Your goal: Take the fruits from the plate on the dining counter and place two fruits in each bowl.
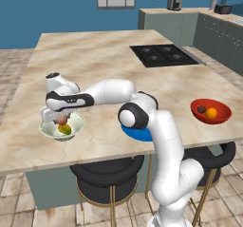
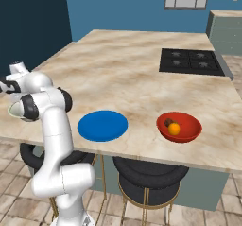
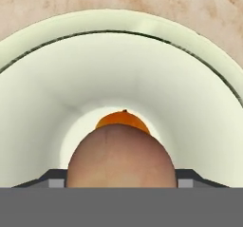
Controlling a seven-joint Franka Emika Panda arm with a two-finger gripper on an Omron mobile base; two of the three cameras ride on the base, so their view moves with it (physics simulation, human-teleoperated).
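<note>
My gripper [image 1: 59, 116] hangs low inside the pale greenish-white bowl [image 1: 47, 129] at the dining counter's [image 1: 95, 55] near left. It is shut on the pinkish-red apple [image 1: 62, 120]. In the hand view the apple [image 3: 118, 157] sits between the fingertips [image 3: 56, 179] of the gripper [image 3: 121, 178], above an orange-coloured fruit [image 3: 124, 119] on the bowl's floor [image 3: 121, 64]. That fruit [image 1: 66, 130] lies under the apple. The blue plate [image 2: 102, 125] is bare. The red bowl [image 2: 190, 126] holds a brown fruit [image 2: 168, 122] and an orange [image 2: 174, 129].
A black cooktop [image 1: 161, 55] is set into the counter's far right. Two dark stools [image 1: 107, 174] stand under the near edge. My arm crosses above the blue plate [image 1: 136, 135]. Grey-green cabinets [image 1: 171, 26] line the back wall.
</note>
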